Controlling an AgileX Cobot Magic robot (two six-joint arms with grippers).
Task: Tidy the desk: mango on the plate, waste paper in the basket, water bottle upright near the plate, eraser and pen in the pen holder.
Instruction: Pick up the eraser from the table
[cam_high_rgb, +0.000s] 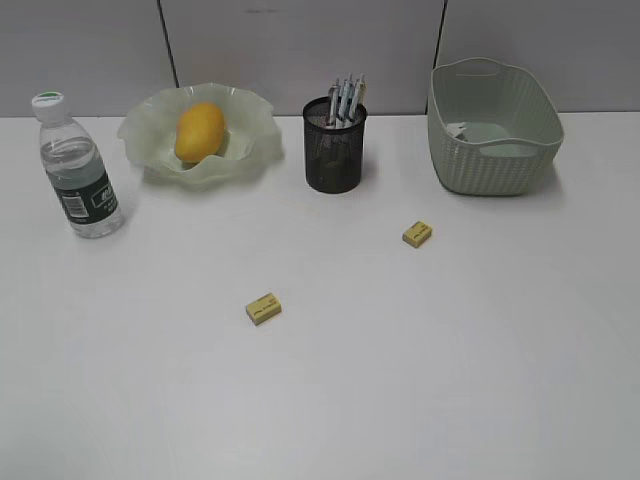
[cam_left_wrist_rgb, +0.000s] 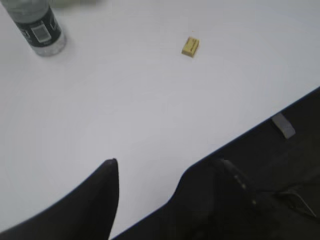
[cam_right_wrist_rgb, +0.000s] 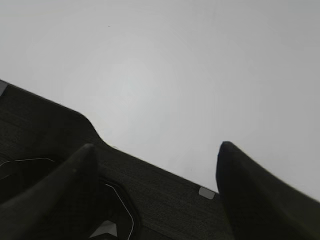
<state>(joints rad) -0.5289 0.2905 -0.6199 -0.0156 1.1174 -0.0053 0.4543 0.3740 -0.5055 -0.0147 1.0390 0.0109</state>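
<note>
Standing upright at the far left of the smooth white worktop (cam_high_rgb: 330, 400): a clear plastic water bottle (cam_high_rgb: 78, 170) with ribbed shoulders, dark green label and white-green cap. Just right of it, a pale green translucent plate (cam_high_rgb: 255, 125) with a wavy ruffled rim, holding a smooth yellow-orange oval mango (cam_high_rgb: 199, 131). Further right, a black wire-mesh cylinder of a pen holder (cam_high_rgb: 334, 150) with several pens (cam_high_rgb: 346, 101) poking out the top. At the far right, a pale green tub-shaped basket (cam_high_rgb: 492, 165) with woven-pattern walls and cut-out handles; something pale lying on its floor, too unclear to name. Lying flat on the bare worktop, well apart from each other: two small yellowish block erasers, the left eraser (cam_high_rgb: 263, 308) nearer the front, the right eraser (cam_high_rgb: 417, 234) in front of the gap between pen holder and basket.

Seen only from the left wrist: the left hand (cam_left_wrist_rgb: 167, 172), dark fingers set well apart and holding nothing, hanging over the worktop's front edge, with the bottle's lower half and one eraser beyond. Seen only from the right wrist: the right hand (cam_right_wrist_rgb: 157, 152), spread wide and empty, above the worktop's edge and a dark textured surface (cam_right_wrist_rgb: 150, 200) below it. Neither hand visible in the exterior view.
</note>
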